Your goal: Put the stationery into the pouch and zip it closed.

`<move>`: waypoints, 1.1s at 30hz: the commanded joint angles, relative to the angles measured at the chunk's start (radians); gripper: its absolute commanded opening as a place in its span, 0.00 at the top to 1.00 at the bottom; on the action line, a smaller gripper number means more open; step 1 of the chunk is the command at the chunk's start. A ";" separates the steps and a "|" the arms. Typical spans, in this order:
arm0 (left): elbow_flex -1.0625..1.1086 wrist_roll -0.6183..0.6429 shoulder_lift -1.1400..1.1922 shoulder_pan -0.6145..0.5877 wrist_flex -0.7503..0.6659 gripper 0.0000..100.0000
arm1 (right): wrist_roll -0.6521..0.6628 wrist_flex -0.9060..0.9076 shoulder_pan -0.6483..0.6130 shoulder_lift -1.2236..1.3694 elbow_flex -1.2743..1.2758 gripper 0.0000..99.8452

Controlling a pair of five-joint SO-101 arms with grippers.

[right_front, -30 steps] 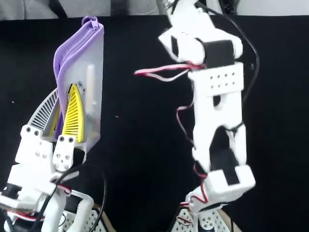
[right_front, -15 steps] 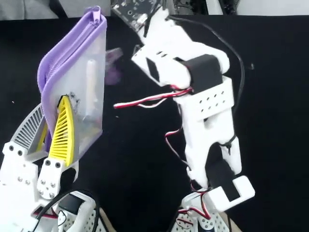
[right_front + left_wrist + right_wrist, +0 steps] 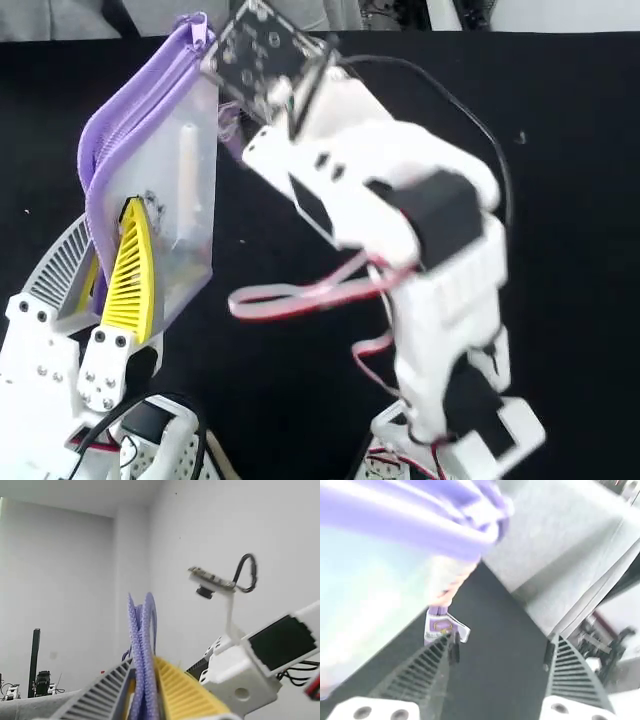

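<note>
Black table [image 3: 570,200], two white arms at its near edge. Item: pouch [image 3: 170,190], clear-sided with a purple zip edge, held upright near the table's left edge; one pale stick-shaped piece [image 3: 187,160] visible inside. Left gripper [image 3: 118,225]: yellow and grey fingers clamped on the pouch's lower end. Right gripper [image 3: 502,640]: jaws spread wide, holding nothing, at the pouch's upper end; purple zip pull [image 3: 442,626] hangs just beside one fingertip.
</note>
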 commanded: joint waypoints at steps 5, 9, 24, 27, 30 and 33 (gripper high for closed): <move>-0.093 -0.005 0.003 0.012 -0.011 0.97 | -0.009 -0.097 -0.069 -0.177 0.068 0.72; -0.134 -0.006 0.003 0.012 -0.009 0.97 | -0.009 -0.163 -0.071 -0.278 0.182 0.72; -0.188 -0.006 0.003 0.176 -0.003 0.97 | -0.009 -0.631 -0.155 -0.733 0.872 0.72; -0.188 -0.008 0.003 0.257 -0.003 0.97 | -0.011 -0.706 -0.157 -0.766 0.970 0.72; -0.188 -0.008 0.003 0.265 -0.003 0.97 | -0.031 -0.763 -0.157 -0.800 1.041 0.72; -0.188 -0.003 0.003 0.274 -0.003 0.97 | -0.061 -0.822 -0.155 -0.851 1.101 0.72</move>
